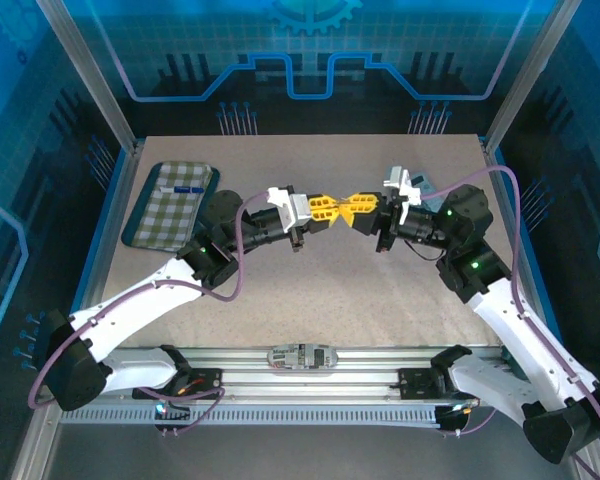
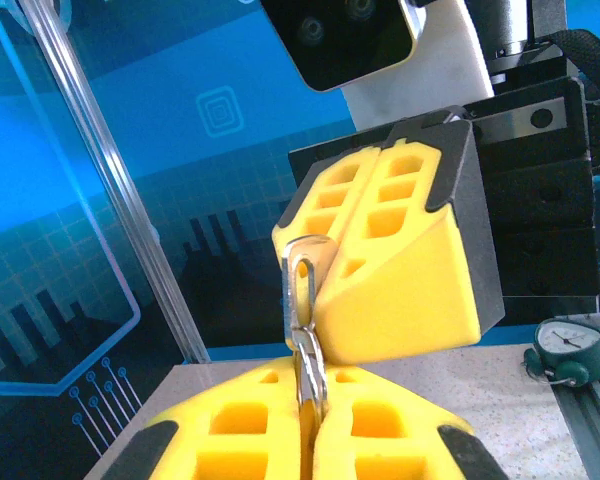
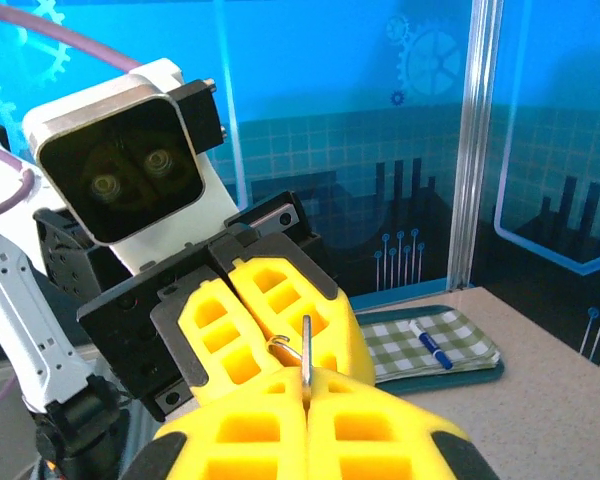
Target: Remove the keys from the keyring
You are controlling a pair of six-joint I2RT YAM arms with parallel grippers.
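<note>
Two grippers nose to nose, both clamped. Right gripper (image 3: 306,388) pinches the keys (image 2: 300,285), blade edge-on in its jaws. Left gripper (image 2: 310,400) grips what looks like the keyring (image 3: 280,346), a thin wire loop at its tips. Opposed holds let each arm anchor one part so the ring can be worked out. Parts still joined, held mid-air over table (image 1: 310,295) ctr, clear of snags.
</note>
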